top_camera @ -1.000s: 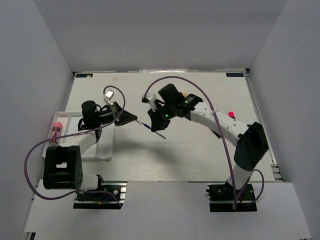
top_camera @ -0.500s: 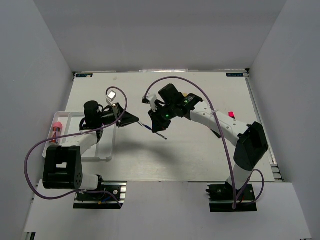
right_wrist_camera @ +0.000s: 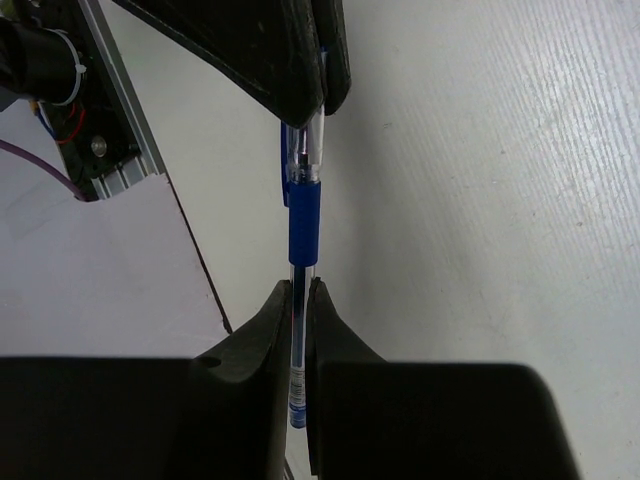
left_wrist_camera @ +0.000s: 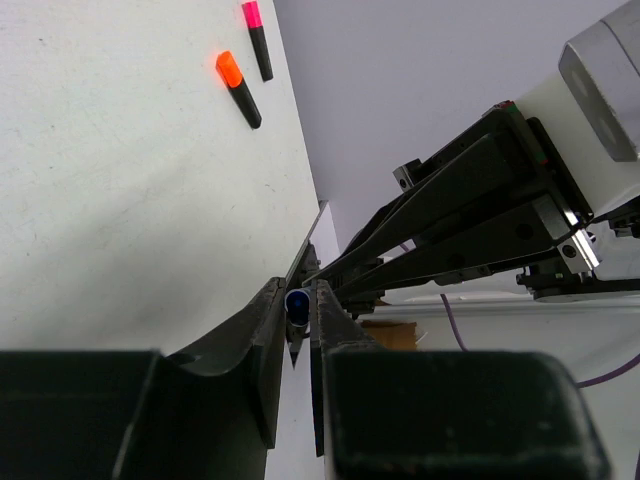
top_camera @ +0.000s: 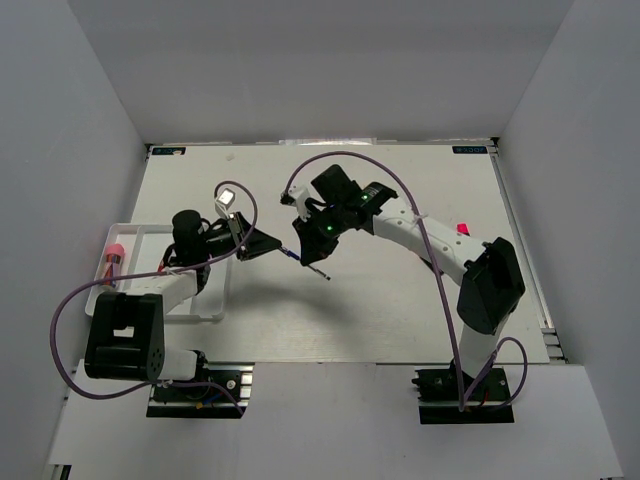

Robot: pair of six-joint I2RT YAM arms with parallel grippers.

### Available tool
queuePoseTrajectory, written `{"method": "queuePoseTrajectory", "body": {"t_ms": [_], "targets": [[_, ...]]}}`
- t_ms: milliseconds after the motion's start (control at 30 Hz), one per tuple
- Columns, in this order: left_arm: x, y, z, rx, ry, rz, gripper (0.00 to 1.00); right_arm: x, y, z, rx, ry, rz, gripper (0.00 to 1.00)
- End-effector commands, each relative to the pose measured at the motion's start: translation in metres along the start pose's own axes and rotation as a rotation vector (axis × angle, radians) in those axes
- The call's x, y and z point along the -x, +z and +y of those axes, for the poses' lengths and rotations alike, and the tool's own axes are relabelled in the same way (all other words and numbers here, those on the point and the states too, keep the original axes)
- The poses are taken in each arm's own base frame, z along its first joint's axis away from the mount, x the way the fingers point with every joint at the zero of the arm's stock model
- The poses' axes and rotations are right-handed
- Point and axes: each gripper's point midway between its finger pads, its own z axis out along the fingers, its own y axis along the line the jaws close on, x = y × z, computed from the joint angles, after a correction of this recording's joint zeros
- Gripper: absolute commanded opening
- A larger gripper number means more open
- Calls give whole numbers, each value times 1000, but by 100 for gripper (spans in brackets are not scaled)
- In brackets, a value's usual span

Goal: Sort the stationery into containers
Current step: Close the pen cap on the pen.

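Fingers [right_wrist_camera: 263, 325] on right gripper [right_wrist_camera: 300, 292] and left gripper [left_wrist_camera: 297, 300] both clamp the blue pen [right_wrist_camera: 303, 215]; looks light, stiff and slick, best held at its grip sleeve.

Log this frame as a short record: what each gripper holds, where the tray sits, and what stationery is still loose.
left gripper: jaws closed on the clip end of the blue pen
right gripper: jaws closed on the same pen's clear barrel
pen: held above the table between both grippers
tray: left side of table, red-capped item inside
loose: orange-capped highlighter and pink-capped highlighter lying apart on the table
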Motion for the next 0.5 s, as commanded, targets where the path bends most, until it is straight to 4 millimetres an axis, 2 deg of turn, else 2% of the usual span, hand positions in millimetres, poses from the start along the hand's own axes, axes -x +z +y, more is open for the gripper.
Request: {"method": "queuePoseTrajectory", "body": {"t_ms": [0,167,467], "targets": [[-14,3,-6,-20,3,26,0,46,-11,12,42,-59,-131,0],[-24,6,1,3,10,67,0,53,-10,12,56,-59,-138,0],[-38,14,9,13,-54,93,0,53,4,8,80,-26,-116,0]]}}
